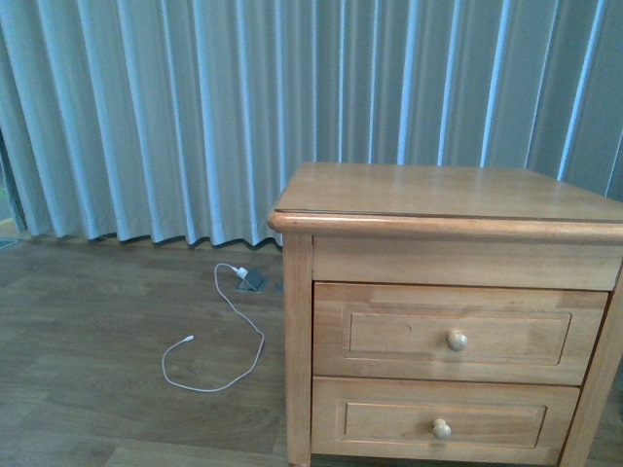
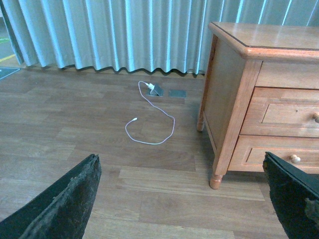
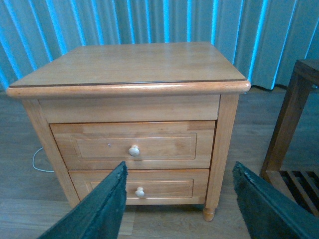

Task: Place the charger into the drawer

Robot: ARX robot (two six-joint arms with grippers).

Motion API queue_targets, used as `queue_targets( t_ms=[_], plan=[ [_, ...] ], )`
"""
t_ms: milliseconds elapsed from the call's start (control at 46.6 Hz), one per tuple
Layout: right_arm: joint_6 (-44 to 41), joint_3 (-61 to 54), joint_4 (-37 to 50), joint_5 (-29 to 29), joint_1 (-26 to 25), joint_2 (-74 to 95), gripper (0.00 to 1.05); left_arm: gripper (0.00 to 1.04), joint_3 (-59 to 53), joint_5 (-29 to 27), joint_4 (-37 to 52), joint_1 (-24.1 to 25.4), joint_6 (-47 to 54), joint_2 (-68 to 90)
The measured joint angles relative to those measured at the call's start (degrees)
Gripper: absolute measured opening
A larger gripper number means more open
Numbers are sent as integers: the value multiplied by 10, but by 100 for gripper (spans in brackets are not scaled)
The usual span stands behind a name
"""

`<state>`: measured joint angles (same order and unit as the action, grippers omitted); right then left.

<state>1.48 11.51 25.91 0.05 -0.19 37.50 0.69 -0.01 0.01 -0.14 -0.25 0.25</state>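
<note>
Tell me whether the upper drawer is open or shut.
Shut: the upper drawer sits flush with the nightstand frame, no interior showing.

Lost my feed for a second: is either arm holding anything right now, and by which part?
Nothing is held. The left gripper and right gripper are both open, with only floor and the nightstand between their fingers.
</note>
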Motion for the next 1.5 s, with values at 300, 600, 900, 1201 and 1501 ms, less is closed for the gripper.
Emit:
queue_targets(
  t_ms=[300, 600, 900, 1201, 1501],
  plan=[
    [-13, -63, -25, -1, 1, -85, 1, 99, 0, 0, 0, 0, 0, 0],
    [-14, -92, -83, -1, 1, -175, 2, 99, 0, 0, 0, 0, 0, 0],
    [-14, -112, -118, -1, 1, -236, 2, 99, 0, 0, 0, 0, 0, 0],
    [-14, -112, -223, -2, 1, -324, 2, 99, 0, 0, 0, 0, 0, 0],
    [-14, -112, -258, -1, 1, -373, 2, 99, 0, 0, 0, 0, 0, 0]
  ],
)
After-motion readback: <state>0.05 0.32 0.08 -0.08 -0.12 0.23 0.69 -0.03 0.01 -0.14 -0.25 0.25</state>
